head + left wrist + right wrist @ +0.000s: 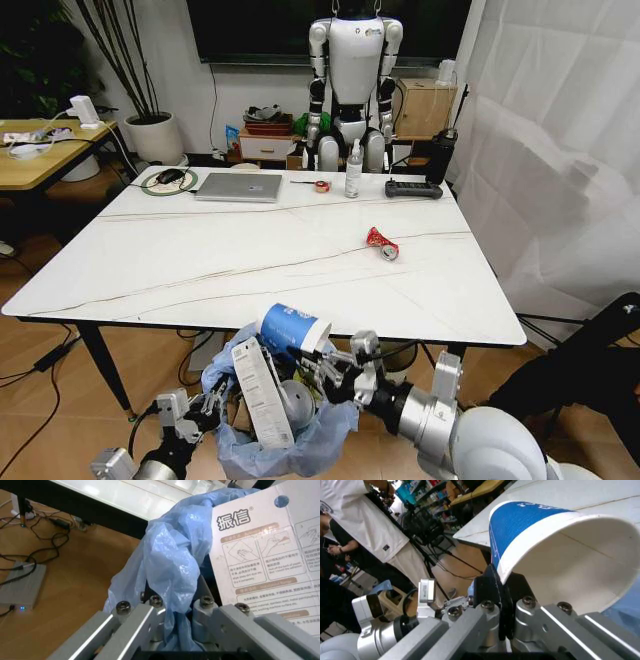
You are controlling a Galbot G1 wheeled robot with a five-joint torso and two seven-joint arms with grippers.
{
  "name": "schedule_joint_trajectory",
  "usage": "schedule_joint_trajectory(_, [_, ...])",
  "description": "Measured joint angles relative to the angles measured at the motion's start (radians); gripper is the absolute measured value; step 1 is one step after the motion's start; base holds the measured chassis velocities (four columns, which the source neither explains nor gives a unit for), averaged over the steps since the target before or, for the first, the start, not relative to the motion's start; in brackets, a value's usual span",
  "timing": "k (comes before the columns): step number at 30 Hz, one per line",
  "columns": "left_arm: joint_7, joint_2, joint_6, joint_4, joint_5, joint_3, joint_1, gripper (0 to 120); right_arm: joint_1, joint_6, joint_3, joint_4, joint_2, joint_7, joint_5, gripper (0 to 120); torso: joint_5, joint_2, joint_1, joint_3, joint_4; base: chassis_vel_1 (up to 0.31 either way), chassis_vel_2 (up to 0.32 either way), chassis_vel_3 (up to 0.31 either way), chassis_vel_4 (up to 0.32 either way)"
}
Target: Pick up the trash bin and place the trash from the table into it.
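Below the table [150,270], right gripper [335,368] holds cup [293,331] over trash bin [290,440].

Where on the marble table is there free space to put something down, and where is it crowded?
The table is bare across its whole front and left, from the near edge up to the laptop. Right of centre lies only the crushed red can. The far edge is crowded: laptop, spray bottle, a black device.

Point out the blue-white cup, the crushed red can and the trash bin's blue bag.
blue-white cup [555,551], right wrist view, on the white inside wall near the rim.
crushed red can [381,243], head view, on the middle of its red body.
blue bag [165,558], left wrist view, on the crinkled plastic fold.
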Motion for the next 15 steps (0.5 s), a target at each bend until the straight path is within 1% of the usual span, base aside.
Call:
schedule_joint_trajectory(9, [-0.002,-0.005,0.001,0.001,0.0,0.001,-0.002,1,-0.031,-0.001,-0.052,-0.027,0.011,0.008,-0.035,0,0.0,0.0,0.0,0.0,0.0,0.0,0.0,0.0,0.0])
schedule_joint_trajectory(15, [-0.003,-0.004,0.002,0.001,0.0,0.002,-0.004,1,-0.037,-0.003,-0.067,-0.042,0.019,0.014,-0.049,0,0.0,0.0,0.0,0.0,0.0,0.0,0.0,0.0,0.0])
